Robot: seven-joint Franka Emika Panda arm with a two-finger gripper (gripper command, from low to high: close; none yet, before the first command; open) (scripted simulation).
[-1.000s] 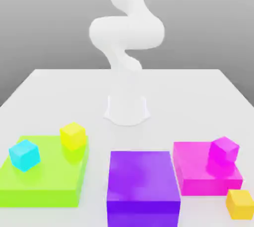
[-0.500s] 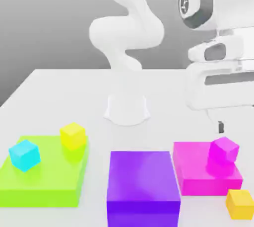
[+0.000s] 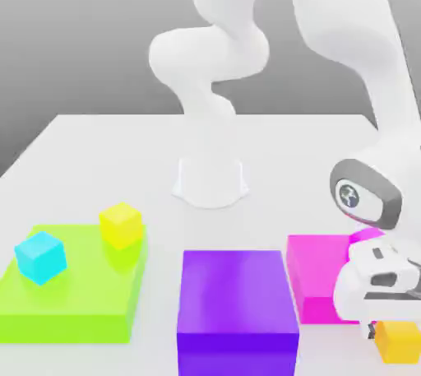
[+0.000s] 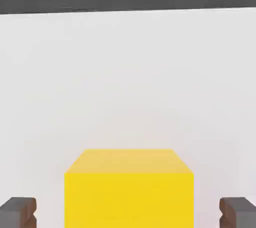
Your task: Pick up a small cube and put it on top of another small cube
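Looks like fingers (image 4: 20,212) are wide open, nothing held, astride the orange cube (image 3: 400,341) on the table (image 3: 271,169); best keep it centred, then close evenly before lifting.

Simulated robotics test scene, not a furnished room: pale, featureless worktop (image 3: 279,152) with straight edges, far edge running level against a plain gray gradient backdrop (image 3: 74,37). Smooth white robot arm (image 3: 210,53) on a fixed base (image 3: 210,185), planted between the near and far edges of the worktop. Toward the near edge, flat-colored geometric props: lime slab (image 3: 74,308) near the corner on the exterior view's left, violet block (image 3: 237,292) between, magenta slab (image 3: 316,276) toward the exterior view's right, small cubes in cyan (image 3: 41,257), yellow (image 3: 121,225) and orange (image 3: 399,342). Surfaces untextured, colors uniformly saturated, as in computer-rendered lab work.
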